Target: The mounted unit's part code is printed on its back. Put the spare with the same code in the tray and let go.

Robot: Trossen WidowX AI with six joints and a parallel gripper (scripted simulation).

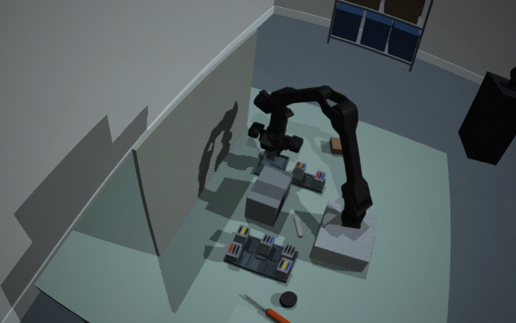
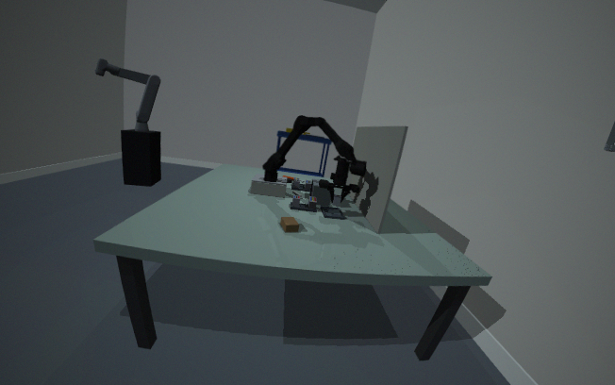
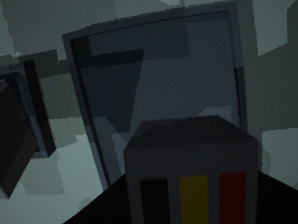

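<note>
My gripper is shut on a grey spare with black, yellow and red stripes on its top. The spare is upright and covers the near part of the tray in the wrist view. The tray is dark, shallow and otherwise empty where it shows. The spare hangs low over it; its underside is hidden. A large grey box stands beside the tray. Which thing is the mounted unit I cannot tell, and no printed code is readable.
A small rack with two striped blocks is right of the tray. A larger rack holds several more. An upright panel stands close to the arm. A brown block, a black disc and a screwdriver lie around.
</note>
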